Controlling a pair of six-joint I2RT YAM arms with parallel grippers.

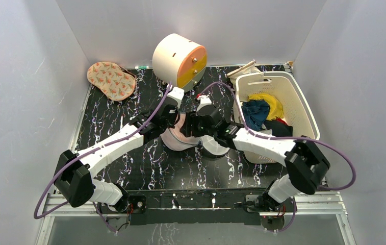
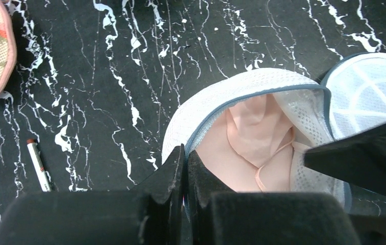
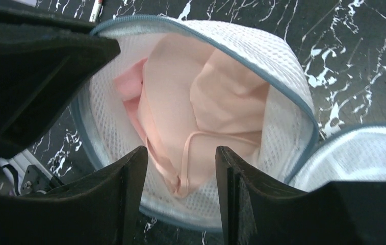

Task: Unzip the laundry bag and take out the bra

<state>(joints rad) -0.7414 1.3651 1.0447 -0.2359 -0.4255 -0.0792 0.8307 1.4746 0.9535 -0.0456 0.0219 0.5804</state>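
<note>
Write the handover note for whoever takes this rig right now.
Left gripper: shut, pinching the laundry bag at its zipper rim.
Right gripper: open, fingers reaching for the bra inside the bag.
Done: bag unzipped and spread open.
Left: close on the bra and lift it out; it lies wholly inside the bag.

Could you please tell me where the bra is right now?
In the right wrist view, the bra lies inside the unzipped laundry bag, just beyond the open right end effector, with the left end effector at the bag's rim.
</note>
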